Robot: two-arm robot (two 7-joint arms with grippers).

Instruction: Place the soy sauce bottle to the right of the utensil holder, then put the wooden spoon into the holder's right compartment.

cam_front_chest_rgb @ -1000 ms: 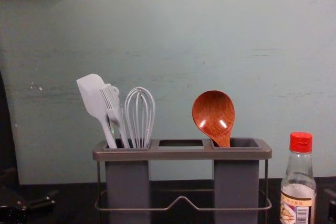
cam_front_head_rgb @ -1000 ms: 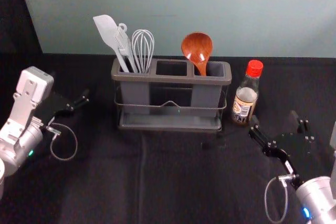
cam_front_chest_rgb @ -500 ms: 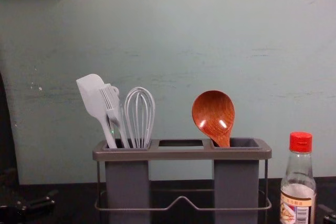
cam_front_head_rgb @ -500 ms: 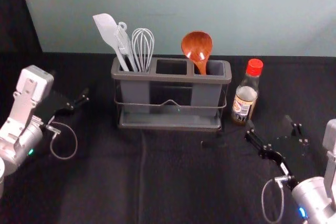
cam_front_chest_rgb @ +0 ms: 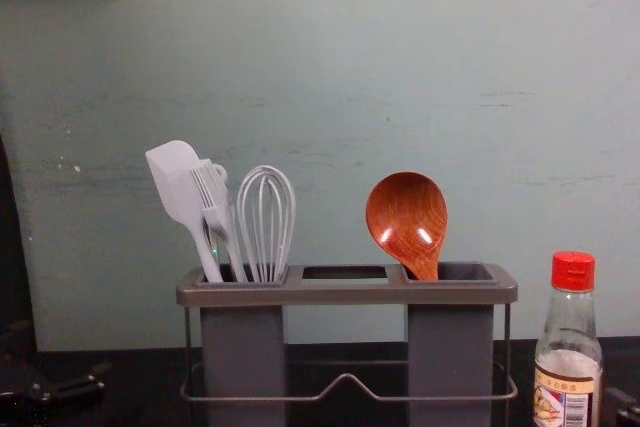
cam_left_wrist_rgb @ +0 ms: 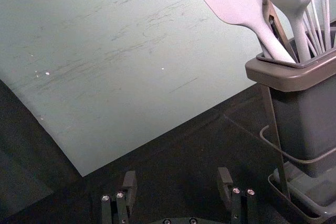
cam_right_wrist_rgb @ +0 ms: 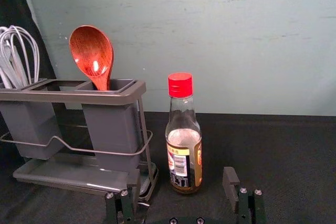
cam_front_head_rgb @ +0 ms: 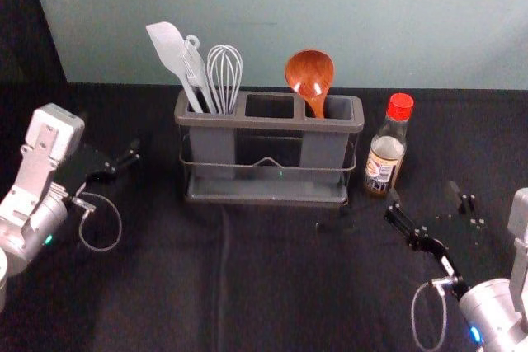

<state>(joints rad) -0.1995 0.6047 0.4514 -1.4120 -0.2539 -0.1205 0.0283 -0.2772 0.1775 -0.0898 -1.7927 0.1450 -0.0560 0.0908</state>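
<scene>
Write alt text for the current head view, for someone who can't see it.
A wooden spoon sits in the right compartment of a grey utensil holder; a red-capped soy sauce bottle stands to the holder's right. The left compartment holds a white spatula, brush and whisk. The open, empty right hand is nearer the camera than the bottle; the left hand is off left.

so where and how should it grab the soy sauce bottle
Probably by the labelled body, the open right end effector coming from the front right: the bottle stands upright, straight-sided there, and the holder is close on its left.
</scene>
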